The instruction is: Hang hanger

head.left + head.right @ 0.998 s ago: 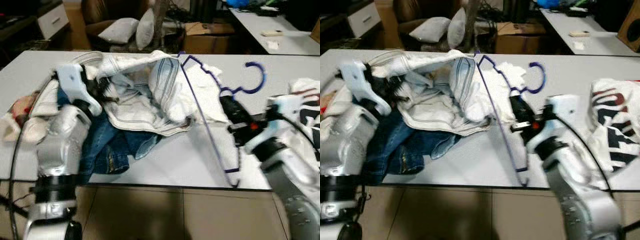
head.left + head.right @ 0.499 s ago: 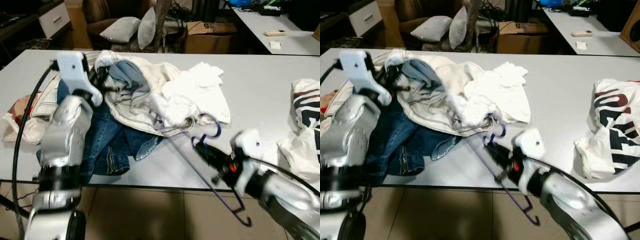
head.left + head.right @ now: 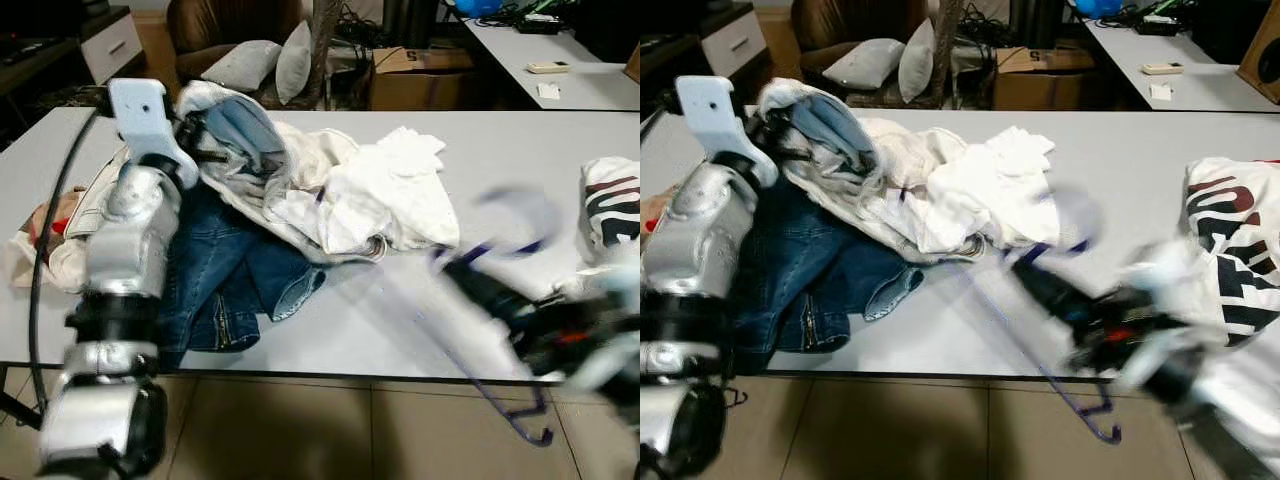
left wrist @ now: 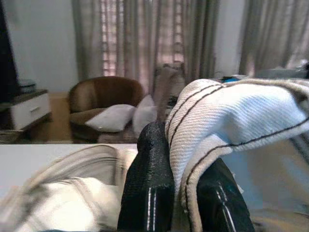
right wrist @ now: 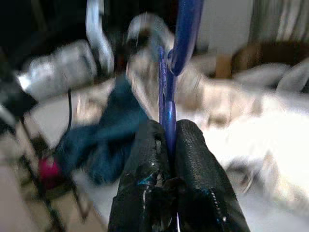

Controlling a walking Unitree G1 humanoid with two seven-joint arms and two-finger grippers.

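Observation:
A blue wire hanger is pinched between the fingers of my right gripper, which is shut on it. In the eye views that gripper is blurred by motion over the table's front right part. The hanger's lower corner hangs past the table's front edge. At the left, my left gripper is raised and shut on the edge of a white striped garment. This garment drapes from the gripper down onto the clothes pile.
Blue jeans and a white shirt lie in the pile on the grey table. A printed white shirt is at the right edge. Behind stand an armchair with pillows, a cardboard box and another table.
My right gripper has swung the hanger to the right and is now motion-blurred. My left gripper has lifted the striped garment a little higher and farther away.

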